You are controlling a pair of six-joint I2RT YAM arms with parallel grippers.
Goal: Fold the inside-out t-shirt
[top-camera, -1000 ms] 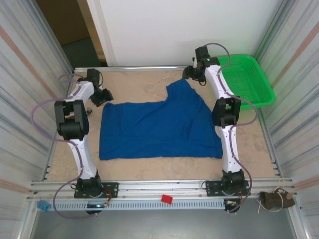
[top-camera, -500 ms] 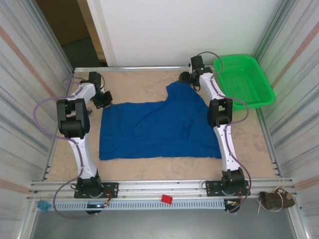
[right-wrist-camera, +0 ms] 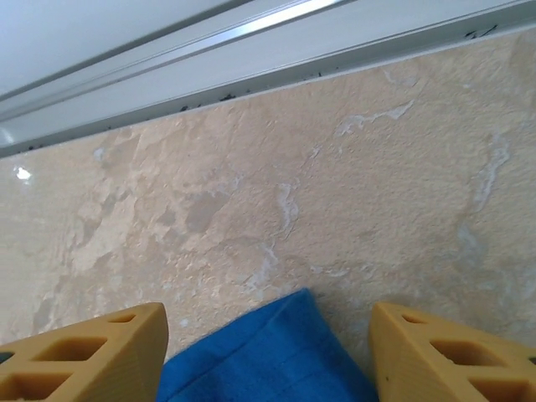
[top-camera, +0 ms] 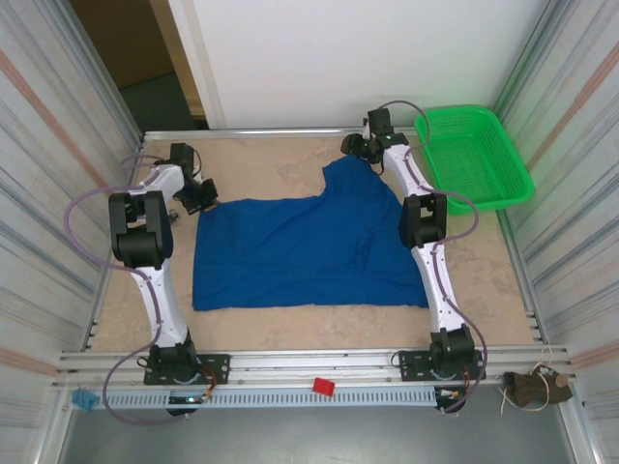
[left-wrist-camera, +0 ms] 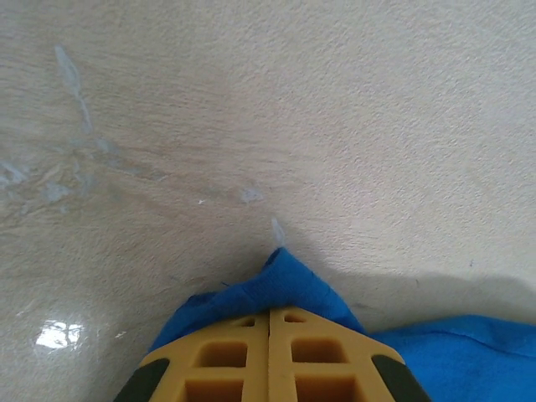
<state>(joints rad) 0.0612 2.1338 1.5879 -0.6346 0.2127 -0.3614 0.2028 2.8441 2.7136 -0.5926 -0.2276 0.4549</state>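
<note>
The inside-out t-shirt [top-camera: 309, 246] lies flat on the table, royal blue, with one part reaching up toward the back right. My left gripper [top-camera: 203, 196] sits at the shirt's upper left corner. In the left wrist view its yellow fingers [left-wrist-camera: 234, 356] are pressed together on a pinched fold of the blue t-shirt [left-wrist-camera: 276, 285]. My right gripper [top-camera: 350, 147] hovers at the shirt's far tip. Its fingers [right-wrist-camera: 92, 352] stand apart on either side of the t-shirt's corner [right-wrist-camera: 276, 352], not touching it.
A green mesh basket [top-camera: 474, 155] stands at the back right, beside the right arm. The table's back rail [right-wrist-camera: 251, 50] runs just beyond the right gripper. A small red object [top-camera: 323, 387] lies on the front rail.
The left gripper has shut on the shirt's upper left corner. The right gripper has moved left to the shirt's far tip and its fingers have narrowed.
</note>
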